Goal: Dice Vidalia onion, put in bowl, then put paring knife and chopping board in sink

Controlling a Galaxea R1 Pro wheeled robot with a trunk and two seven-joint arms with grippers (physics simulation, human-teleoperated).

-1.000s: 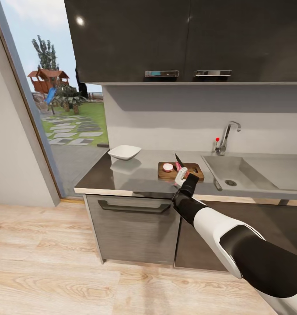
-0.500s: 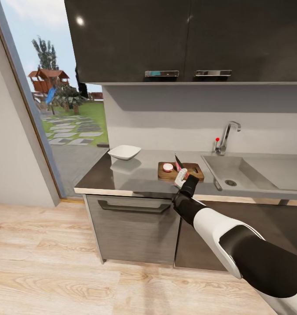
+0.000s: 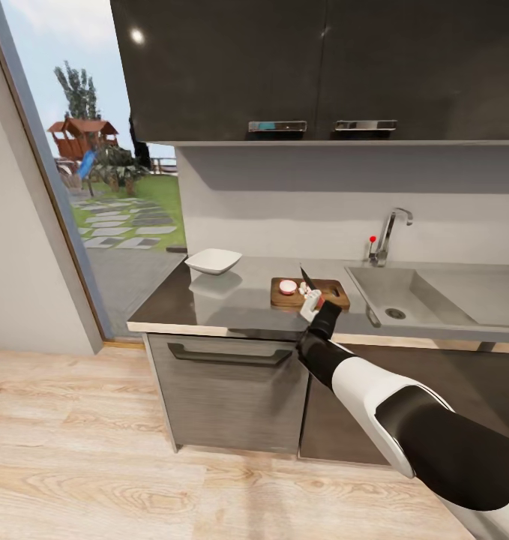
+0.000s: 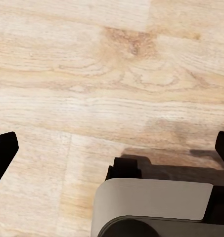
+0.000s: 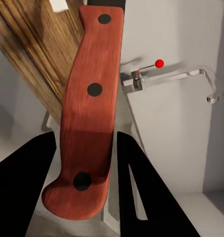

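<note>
Reaching up over the front edge of the countertop (image 3: 232,311), the right arm holds the right gripper (image 3: 312,301) above the near side of the chopping board (image 3: 309,293). Its fingers (image 5: 141,197) are pinched on the red handle of the paring knife (image 5: 87,118), one on each narrow edge; the handle shows three dark rivets in the right wrist view. In the head view the dark blade rises from the gripper, tilted away toward the backsplash, above the middle of the board.

The board lies flat on the worktop, near its front edge and just beside the left rim of the sink (image 3: 434,296). On the board's left part sits a round onion piece (image 3: 288,286), pink at the rim and white in the centre. Just right of it, by the knife, lie a few tiny white cubes (image 3: 305,288) of the Vidalia onion; one white cube also shows on the board in the right wrist view.

The bowl (image 3: 213,260) stands at the worktop's back left corner, well apart from the board. The chrome tap (image 3: 389,234) with its red knob stands behind the sink's back left corner.

The left gripper (image 4: 112,148) points down at the wood-plank floor (image 4: 92,74), its two dark fingertips spread wide with nothing between them.
</note>
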